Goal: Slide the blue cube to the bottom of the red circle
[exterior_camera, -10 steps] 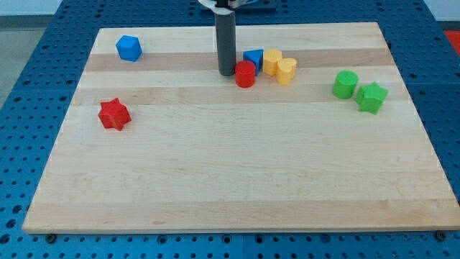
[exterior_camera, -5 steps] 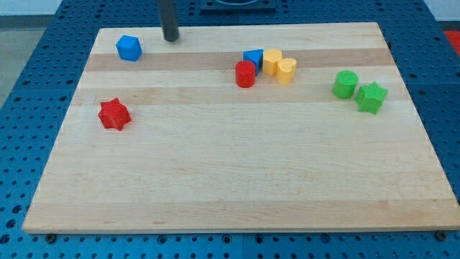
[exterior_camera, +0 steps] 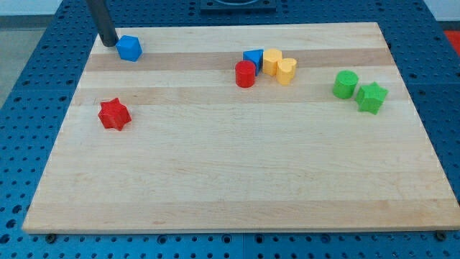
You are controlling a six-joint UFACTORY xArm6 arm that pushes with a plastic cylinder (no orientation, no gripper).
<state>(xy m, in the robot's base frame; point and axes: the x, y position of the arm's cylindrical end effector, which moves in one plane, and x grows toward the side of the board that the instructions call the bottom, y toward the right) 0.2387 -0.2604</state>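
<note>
The blue cube (exterior_camera: 129, 47) sits near the board's top left corner. The red circle (exterior_camera: 245, 73), a short cylinder, stands near the top middle, far to the cube's right. My tip (exterior_camera: 108, 42) rests on the board just left of the blue cube, close to it or touching it; I cannot tell which. The dark rod rises from there out of the view's top.
A blue triangular block (exterior_camera: 253, 57), a yellow cylinder (exterior_camera: 272, 61) and a yellow heart-like block (exterior_camera: 287, 70) cluster at the red circle's upper right. A red star (exterior_camera: 113, 114) lies at left. A green cylinder (exterior_camera: 346, 84) and green star (exterior_camera: 371, 97) lie at right.
My tip has swept left along the board's top, from beside the red circle past the cube's top to its left side. No block has moved.
</note>
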